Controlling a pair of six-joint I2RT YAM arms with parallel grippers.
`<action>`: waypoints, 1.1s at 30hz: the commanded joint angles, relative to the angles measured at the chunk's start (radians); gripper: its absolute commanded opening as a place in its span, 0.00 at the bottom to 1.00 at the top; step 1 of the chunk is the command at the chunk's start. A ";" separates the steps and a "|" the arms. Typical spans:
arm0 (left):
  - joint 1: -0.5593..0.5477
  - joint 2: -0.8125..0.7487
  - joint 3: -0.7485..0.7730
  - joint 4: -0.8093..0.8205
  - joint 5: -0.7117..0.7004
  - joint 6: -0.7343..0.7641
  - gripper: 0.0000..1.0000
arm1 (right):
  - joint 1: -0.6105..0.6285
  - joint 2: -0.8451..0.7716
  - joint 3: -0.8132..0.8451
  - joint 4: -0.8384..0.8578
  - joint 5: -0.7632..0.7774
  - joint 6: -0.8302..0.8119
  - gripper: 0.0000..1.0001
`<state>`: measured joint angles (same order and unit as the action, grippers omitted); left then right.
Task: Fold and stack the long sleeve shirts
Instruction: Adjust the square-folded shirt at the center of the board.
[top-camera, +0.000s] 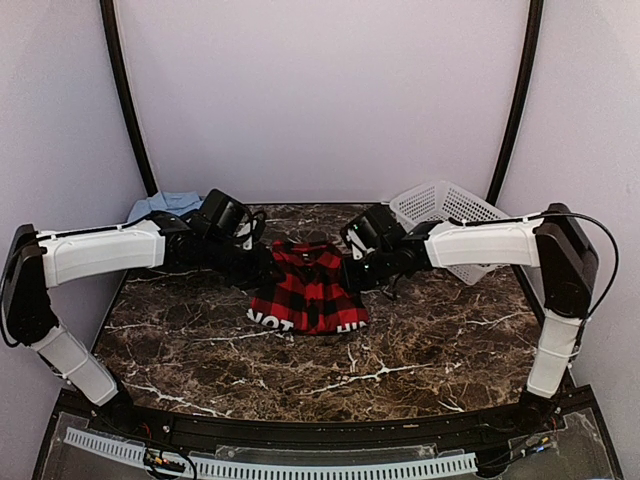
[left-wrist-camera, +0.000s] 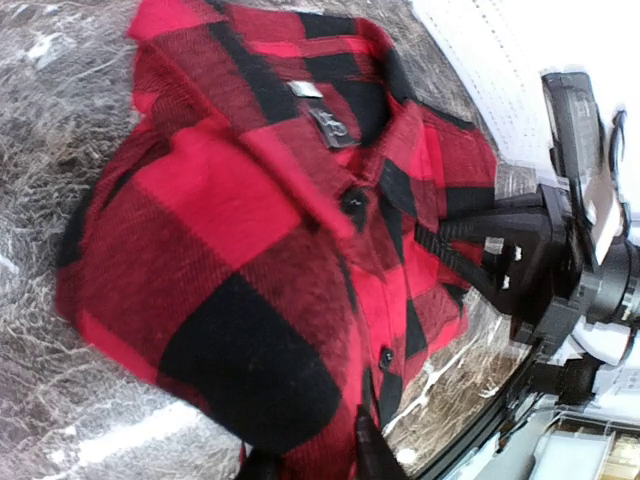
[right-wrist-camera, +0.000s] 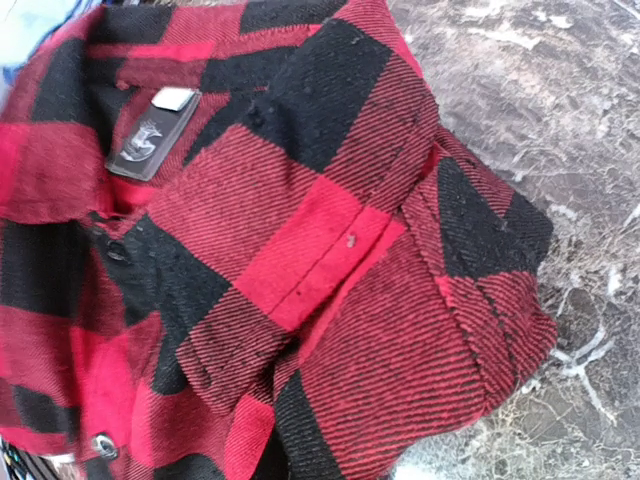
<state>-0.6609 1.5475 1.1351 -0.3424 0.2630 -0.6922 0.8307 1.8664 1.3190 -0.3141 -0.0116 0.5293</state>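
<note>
**Overhead and wrist views, both arms at the shirt.** The red-and-black flannel shirt (top-camera: 308, 285) lay at the middle of the dark marble table (top-camera: 200, 340), between the two arms. Its collar end pointed toward the back wall. Its near edge rested on the tabletop, where white lettering (top-camera: 272, 321) on the plaid showed.

The left gripper (top-camera: 265, 262) met the shirt at its left upper corner. In the left wrist view, the two dark fingertips (left-wrist-camera: 372, 452) stood close together at the bottom edge with red cloth between them, a narrow pinch on the flannel. The right gripper (top-camera: 352, 268) met the opposite upper corner. From the left wrist camera it appeared as a black body with one finger (left-wrist-camera: 440, 250) lying across the shoulder fabric, jaws drawn together on the cloth. The right wrist view was almost wholly filled by the flannel (right-wrist-camera: 300, 260) and did not show its own fingertips clearly.

The collar was turned open, exposing a small dark neck label (left-wrist-camera: 330, 125) and a black button (left-wrist-camera: 352, 200) on the placket.

A light blue shirt (top-camera: 168, 204) lay bunched at the far left corner of the table, well apart from the flannel. A white mesh basket (top-camera: 440, 205) sat tilted at the far right corner, behind the right arm.
</note>
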 joint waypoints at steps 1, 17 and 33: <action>-0.016 0.004 -0.066 -0.065 -0.090 -0.069 0.43 | -0.044 -0.027 -0.081 0.001 -0.059 -0.045 0.07; 0.125 0.131 -0.029 -0.012 -0.048 0.037 0.37 | -0.037 -0.117 -0.089 -0.011 0.084 -0.062 0.52; 0.118 0.235 0.050 0.043 0.038 0.041 0.28 | -0.095 0.202 0.032 0.061 0.050 -0.039 0.37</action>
<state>-0.5385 1.7870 1.1534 -0.2913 0.2897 -0.6685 0.7746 2.0205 1.3464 -0.2905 0.0425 0.4732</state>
